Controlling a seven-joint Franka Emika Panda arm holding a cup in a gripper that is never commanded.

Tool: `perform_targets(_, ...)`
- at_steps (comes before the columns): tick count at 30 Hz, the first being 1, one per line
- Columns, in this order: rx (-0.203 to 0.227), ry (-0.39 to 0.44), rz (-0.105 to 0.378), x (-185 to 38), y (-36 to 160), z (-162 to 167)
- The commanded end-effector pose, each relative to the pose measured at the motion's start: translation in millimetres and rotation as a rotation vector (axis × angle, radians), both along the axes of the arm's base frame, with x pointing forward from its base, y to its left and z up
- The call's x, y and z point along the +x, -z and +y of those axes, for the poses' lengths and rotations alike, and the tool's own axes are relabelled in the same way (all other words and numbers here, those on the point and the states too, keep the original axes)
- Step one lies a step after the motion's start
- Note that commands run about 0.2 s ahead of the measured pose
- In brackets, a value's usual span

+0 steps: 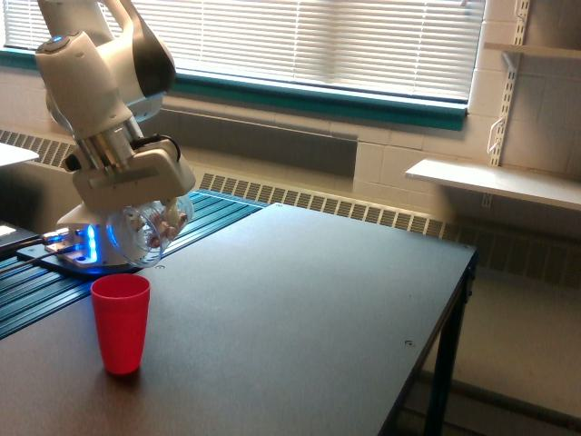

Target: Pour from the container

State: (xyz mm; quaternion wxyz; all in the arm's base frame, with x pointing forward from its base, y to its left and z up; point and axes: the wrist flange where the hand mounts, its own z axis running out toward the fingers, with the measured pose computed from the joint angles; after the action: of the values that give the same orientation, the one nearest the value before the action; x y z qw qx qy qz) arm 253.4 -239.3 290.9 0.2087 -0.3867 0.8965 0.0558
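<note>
The container [150, 229], a clear rounded cup with small reddish pieces showing through, hangs tilted in the air at the exterior view's left. My gripper [136, 204] is shut on the container from the side. Below and slightly left of it, a red plastic cup [120, 322] stands upright on the dark table [300, 318]. A gap of air separates the container from the red cup's rim. The fingers are hidden behind the gripper body.
The arm's base [82, 250] with blue lights sits on a ribbed teal surface [209, 213] behind the red cup. The table's right edge [454, 291] drops off to the floor. A wall shelf [490, 182] is at the far right.
</note>
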Motion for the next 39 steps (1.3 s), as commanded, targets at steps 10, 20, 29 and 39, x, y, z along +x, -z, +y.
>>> perform_targets(10, -0.012, 0.011, 0.015, 3.8, -2.2, -19.3)
perform_targets(20, 0.004, 0.036, 0.034, 2.3, -3.0, -27.8)
perform_targets(29, 0.056, 0.036, 0.047, 12.5, -3.5, -27.1)
perform_targets(39, 0.093, 0.039, 0.060, 17.7, 2.1, -28.3)
